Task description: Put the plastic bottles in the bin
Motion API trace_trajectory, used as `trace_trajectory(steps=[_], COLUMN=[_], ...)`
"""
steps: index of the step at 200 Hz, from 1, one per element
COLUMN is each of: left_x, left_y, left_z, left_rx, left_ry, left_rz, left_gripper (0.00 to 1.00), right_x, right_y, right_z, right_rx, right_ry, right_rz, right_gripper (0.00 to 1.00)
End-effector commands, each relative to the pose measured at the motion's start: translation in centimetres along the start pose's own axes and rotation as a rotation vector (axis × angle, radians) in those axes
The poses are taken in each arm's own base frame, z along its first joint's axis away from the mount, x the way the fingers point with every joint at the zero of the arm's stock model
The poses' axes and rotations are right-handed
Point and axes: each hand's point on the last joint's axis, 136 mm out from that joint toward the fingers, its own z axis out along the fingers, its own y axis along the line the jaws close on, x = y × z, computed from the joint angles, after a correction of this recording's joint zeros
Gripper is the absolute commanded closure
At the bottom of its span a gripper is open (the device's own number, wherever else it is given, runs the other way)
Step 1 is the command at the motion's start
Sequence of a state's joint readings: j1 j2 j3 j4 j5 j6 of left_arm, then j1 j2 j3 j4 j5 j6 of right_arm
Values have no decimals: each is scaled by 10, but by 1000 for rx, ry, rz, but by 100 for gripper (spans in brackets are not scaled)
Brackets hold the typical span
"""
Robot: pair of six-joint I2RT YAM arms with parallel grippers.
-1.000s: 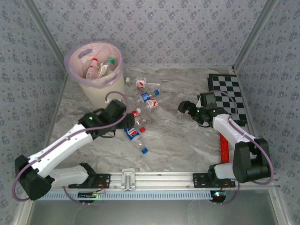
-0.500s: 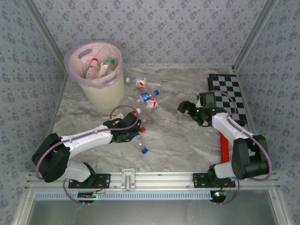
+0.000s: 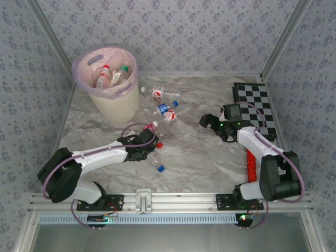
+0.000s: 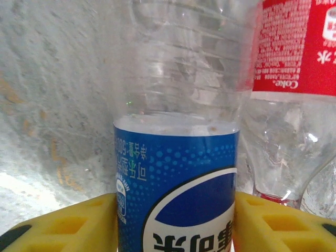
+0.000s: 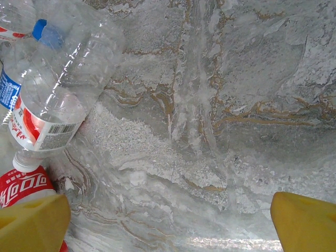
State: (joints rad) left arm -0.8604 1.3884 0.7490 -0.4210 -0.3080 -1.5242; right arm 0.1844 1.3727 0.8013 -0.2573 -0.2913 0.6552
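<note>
Left arm grips blue-label bottle in the middle of the counter, bin up-left beyond it.
Bin is nearer the left arm, so the carry goes up-left. Loose bottles lie between the arms. Blue-label bottle runs lengthwise straight away between left fingers, both pressed on its label. Red-label bottle is just beside it. Right fingers are spread wide over bare counter, holding nothing.

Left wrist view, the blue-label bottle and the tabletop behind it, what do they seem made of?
Blue-label bottle: thin clear glossy plastic, going by its see-through ribbed wall and highlights; the label looks like printed film. Tabletop: grey veined marble look, matte; real stone or printed laminate, cannot tell.
</note>
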Motion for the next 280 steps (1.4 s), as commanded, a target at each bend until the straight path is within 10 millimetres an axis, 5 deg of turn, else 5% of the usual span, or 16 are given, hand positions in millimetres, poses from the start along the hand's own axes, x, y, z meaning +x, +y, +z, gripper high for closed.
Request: trace_trajectory(steps=[1,36,94,116,177,224,280], left_x=[-14,-46,-98,-136,-242,-324,-407], left_y=[9,-11,-92,-104,-161,-179,-156], left_z=[-17,-66,-181,-214,-290,-292,-238], left_rx=[-27,30,390,430,566,505,273], left_ry=[-61,-162,-309,-388,-598,-678,-693], left_rz=[3,151,501,544,586,609,659], left_gripper=[49,52,84,100,100,100,100], right_x=[1,-1,-1,1,8,12,13], right_y=[1,4,12,15,10,3,-4], right_z=[1,0,7,6,-12,-28,-44], right_rx=[7,5,-10,-12,12,29,37], right_ry=[6,5,16,22,-1,-29,-57], right_rz=[-12,-18,-19,-30,-35,-32,-30], right_gripper=[0,0,0,0,0,0,0])
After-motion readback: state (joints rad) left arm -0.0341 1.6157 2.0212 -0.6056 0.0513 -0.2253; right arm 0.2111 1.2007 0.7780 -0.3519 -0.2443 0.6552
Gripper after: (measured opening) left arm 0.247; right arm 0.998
